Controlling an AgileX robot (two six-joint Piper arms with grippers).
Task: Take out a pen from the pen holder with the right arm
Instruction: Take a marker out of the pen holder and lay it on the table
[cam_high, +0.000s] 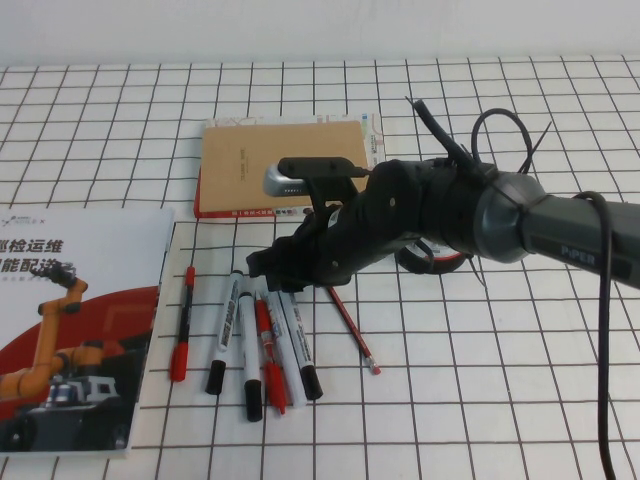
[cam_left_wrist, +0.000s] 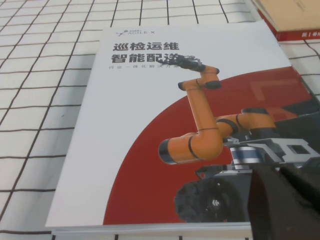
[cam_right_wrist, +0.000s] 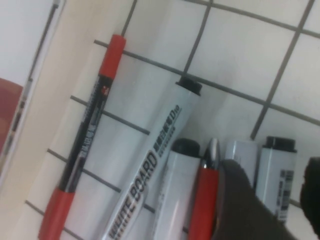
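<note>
Grip: right gripper (cam_high: 268, 272) spread, low over markers (cam_high: 229, 325) — rise straight, nudge none.
Spare: left gripper (cam_left_wrist: 285, 200) above booklet (cam_left_wrist: 125, 130) — state unclear.

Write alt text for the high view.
The right gripper, jaws open, hangs low over a cluster of markers on a white gridded table, its arm reaching in from the right. A red pen and a brochure lie to the left, a red pencil to the right, a brown book behind. The left gripper is outside this view, above the brochure.
</note>
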